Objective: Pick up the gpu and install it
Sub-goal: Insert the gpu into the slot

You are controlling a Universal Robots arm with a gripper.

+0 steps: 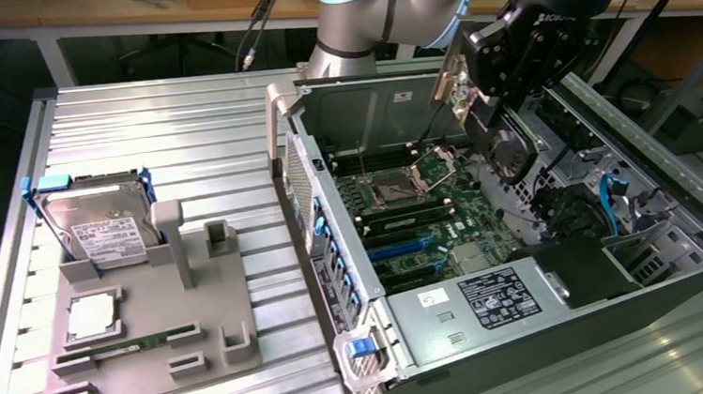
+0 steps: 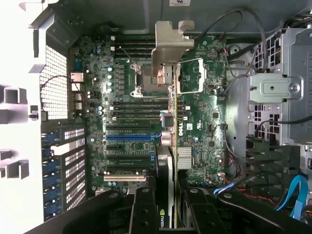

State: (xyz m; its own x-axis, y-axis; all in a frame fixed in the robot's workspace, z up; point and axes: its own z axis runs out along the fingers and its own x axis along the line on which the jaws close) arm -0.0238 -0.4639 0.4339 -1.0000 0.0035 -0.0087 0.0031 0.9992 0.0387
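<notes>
Exterior view: the arm (image 1: 374, 7) reaches in over an open computer case (image 1: 370, 111) lying on its side on the ribbed metal desk (image 1: 170, 127). The black end effector (image 1: 502, 105) is closed on the gpu (image 1: 508, 152), gripping it by its upper part. The card hangs on edge in the air over the motherboard (image 1: 416, 220), toward the far side of the case, with its metal bracket (image 1: 451, 81) on the exterior view's left end. Its lower edge looks clear of the board, not seated in any slot. A labelled power supply box (image 1: 486, 304) sits at the near end of the case and a blue cable (image 1: 615, 200) runs on the exterior view's right. Well apart, on the exterior view's left, a grey tray (image 1: 198, 313) carries a hard drive (image 1: 103, 231) standing in a blue-edged holder, a processor chip (image 1: 91, 316) lying flat, and a green memory stick (image 1: 125, 347) in a slot near the front. Wrist view: looking straight down the card, the gpu (image 2: 169, 126) shows edge-on as a thin strip between the two black fingers (image 2: 141, 214) of the end effector (image 2: 168, 204), which press on both faces. The bracket (image 2: 170, 44) is at the far end from the fingers. Under the card is the motherboard (image 2: 131, 97); the strip crosses beside the processor socket (image 2: 141, 75), with a blue slot (image 2: 129, 137) just beside it. A metal drive cage (image 2: 278, 87) and the blue cable (image 2: 297, 195) lie off to one side of the board.
</notes>
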